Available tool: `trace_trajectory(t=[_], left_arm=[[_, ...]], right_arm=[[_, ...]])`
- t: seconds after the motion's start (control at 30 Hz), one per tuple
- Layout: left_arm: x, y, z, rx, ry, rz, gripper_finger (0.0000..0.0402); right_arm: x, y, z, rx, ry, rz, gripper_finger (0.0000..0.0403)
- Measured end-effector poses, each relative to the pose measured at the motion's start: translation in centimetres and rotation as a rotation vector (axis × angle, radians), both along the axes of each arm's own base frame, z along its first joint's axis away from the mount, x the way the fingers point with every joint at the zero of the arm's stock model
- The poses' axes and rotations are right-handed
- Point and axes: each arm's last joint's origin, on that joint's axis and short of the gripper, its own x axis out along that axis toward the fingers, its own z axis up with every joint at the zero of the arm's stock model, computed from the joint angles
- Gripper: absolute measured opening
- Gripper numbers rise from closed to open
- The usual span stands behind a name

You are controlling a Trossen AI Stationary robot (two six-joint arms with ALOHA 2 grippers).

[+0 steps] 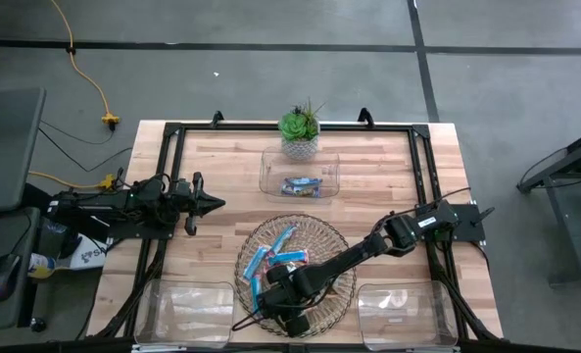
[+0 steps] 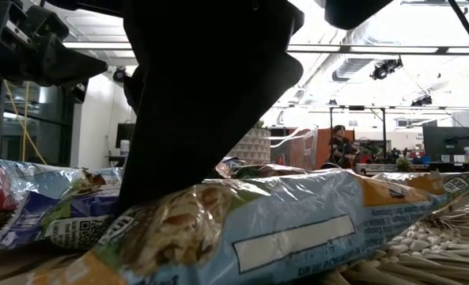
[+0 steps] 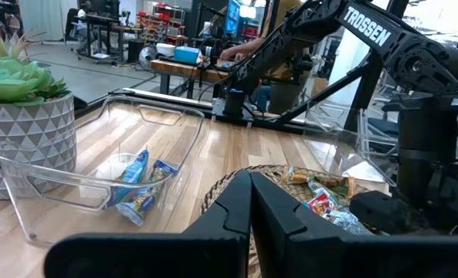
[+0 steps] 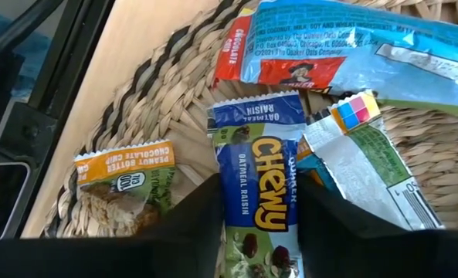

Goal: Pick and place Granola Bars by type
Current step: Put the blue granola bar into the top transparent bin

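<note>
Several wrapped granola bars [image 1: 275,257] lie in a heap on the round wicker tray [image 1: 334,245] near the table's near edge. My right gripper [image 1: 278,294] is down in the tray, over a blue and green oatmeal raisin bar [image 4: 259,177], and is shut on it. Beside that bar lie a tan peanut butter bar [image 4: 124,185] and a bright blue bar [image 4: 329,46]. Two more blue bars [image 1: 301,185] rest in the far clear bin [image 1: 270,162]. My left gripper [image 1: 217,203], shut, waits over the table's left side. My right gripper holds the oatmeal raisin bar across its middle [image 4: 248,224], one finger [image 4: 201,232] on each long edge. The fingers come from above, pointing down and lying across the bar. The bar lies flat on the tray among the other bars.
Two clear bins sit at the near edge, one on the left [image 1: 187,309] and one on the right [image 1: 403,309]. A potted succulent [image 1: 300,127] stands behind the far bin. A dark frame [image 1: 172,137] runs round the table. People show in the room behind.
</note>
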Motion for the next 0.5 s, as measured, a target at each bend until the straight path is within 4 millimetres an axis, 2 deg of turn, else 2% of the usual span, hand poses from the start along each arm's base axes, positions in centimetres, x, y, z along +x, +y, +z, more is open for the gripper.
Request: trace_trajectory(t=[0.2, 0.5], left_arm=[[0.0, 0.0, 0.0, 0.000, 0.000, 0.000, 0.0001], [0.0, 0.0, 0.0, 0.000, 0.000, 0.000, 0.0001]], right_arm=[[-0.2, -0.1, 0.3, -0.002, 0.010, 0.002, 0.0119], [-0.7, -0.3, 2.7, -0.016, -0.016, 0.004, 0.0117]])
